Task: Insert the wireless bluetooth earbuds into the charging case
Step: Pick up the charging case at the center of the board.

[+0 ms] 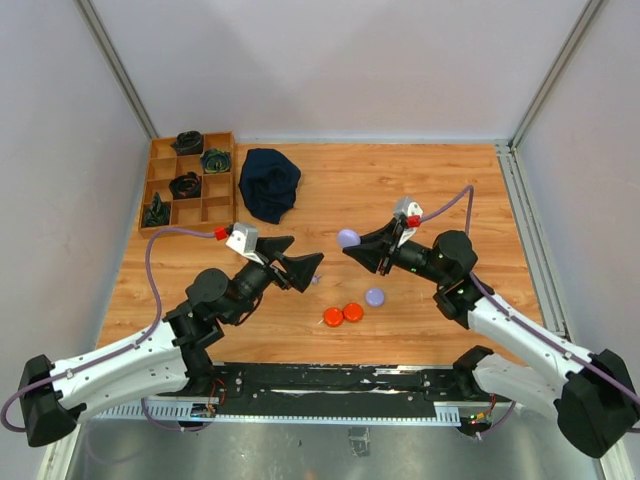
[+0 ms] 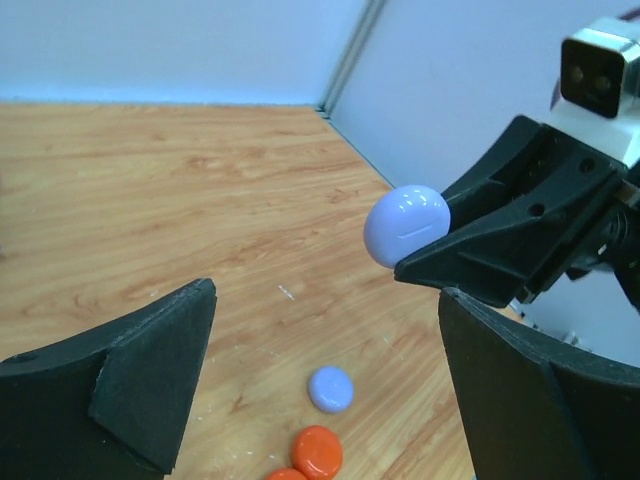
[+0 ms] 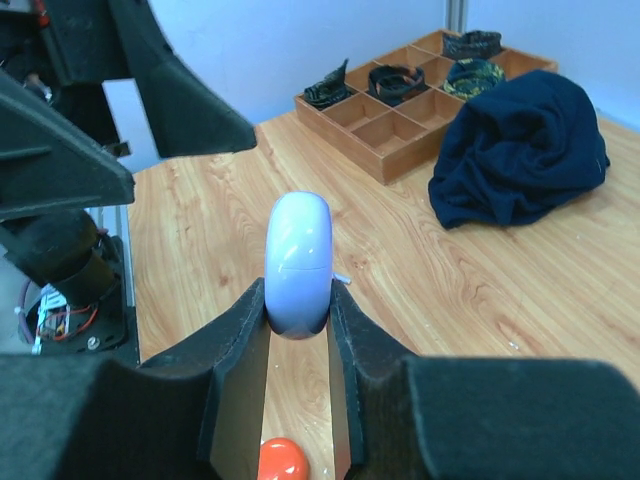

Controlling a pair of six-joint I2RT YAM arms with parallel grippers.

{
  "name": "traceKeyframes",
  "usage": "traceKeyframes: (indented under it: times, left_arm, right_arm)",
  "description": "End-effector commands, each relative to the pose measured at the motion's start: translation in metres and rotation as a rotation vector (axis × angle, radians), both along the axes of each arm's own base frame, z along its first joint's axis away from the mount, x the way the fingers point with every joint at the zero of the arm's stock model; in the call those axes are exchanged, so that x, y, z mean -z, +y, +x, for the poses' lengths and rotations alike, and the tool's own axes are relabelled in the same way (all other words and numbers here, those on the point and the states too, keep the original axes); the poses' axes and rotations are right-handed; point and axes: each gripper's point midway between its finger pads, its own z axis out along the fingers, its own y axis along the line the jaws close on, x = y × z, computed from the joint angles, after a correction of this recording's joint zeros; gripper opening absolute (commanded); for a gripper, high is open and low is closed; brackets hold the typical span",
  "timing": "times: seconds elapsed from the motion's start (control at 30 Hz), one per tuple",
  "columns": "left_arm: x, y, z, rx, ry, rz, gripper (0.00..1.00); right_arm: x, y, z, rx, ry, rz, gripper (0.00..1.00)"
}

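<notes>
**Figure. Two-armed presentation of the case.** The right claw (image 3: 298, 305) is pressed together on a glossy, pale lavender, egg-shaped plastic charging case (image 3: 298, 255). It pinches one end, so most of the case projects beyond the fingertips, raised clear of the light wooden counter (image 1: 420, 190). The case is shut, and its seam line shows just beyond the fingers. The left claw (image 2: 328, 330) is spread wide and empty, facing the case from near but not touching it.

The step in hand appears to be opening the lid. To do it well, the right pinch should sit wholly on one side of the seam, leaving the lid free. The left claw should close squarely on the free half only, since the glossy curve will likely slip.

The wireless bluetooth earbuds cannot be picked out with certainty. A tiny pale speck (image 1: 316, 280) on the counter just off the left claw's tip may be one. A pair of orange coin-like discs (image 1: 333, 317) and a lavender disc (image 1: 375, 297) lie nearer the arm bases.
</notes>
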Motion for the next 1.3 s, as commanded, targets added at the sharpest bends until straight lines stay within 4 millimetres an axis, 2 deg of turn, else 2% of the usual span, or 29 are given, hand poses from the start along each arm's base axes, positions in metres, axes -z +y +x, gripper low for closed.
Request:
traceKeyframes:
  times: [0.0, 0.27, 0.57, 0.87, 1.27]
  left_arm:
    - [-0.036, -0.016, -0.019, 0.158, -0.204, 0.103, 0.99]
    - [-0.057, -0.036, -0.034, 0.4, -0.347, 0.143, 0.98]
    - [-0.054, -0.063, -0.046, 0.593, -0.426, 0.218, 0.93]
    - [-0.05, -0.067, -0.049, 0.629, -0.49, 0.282, 0.82]
    - [-0.052, -0.074, -0.048, 0.655, -0.551, 0.322, 0.65]
  right_arm:
    - [-0.011, -0.007, -0.022, -0.089, -0.119, -0.04, 0.03]
    - [-0.028, -0.012, -0.048, -0.189, -0.217, -0.078, 0.01]
    - [-0.041, -0.009, -0.071, -0.32, -0.27, -0.078, 0.01]
    - [-0.045, -0.009, -0.079, -0.387, -0.343, -0.126, 0.03]
    - [-0.055, -0.006, -0.073, -0.401, -0.433, -0.155, 0.04]
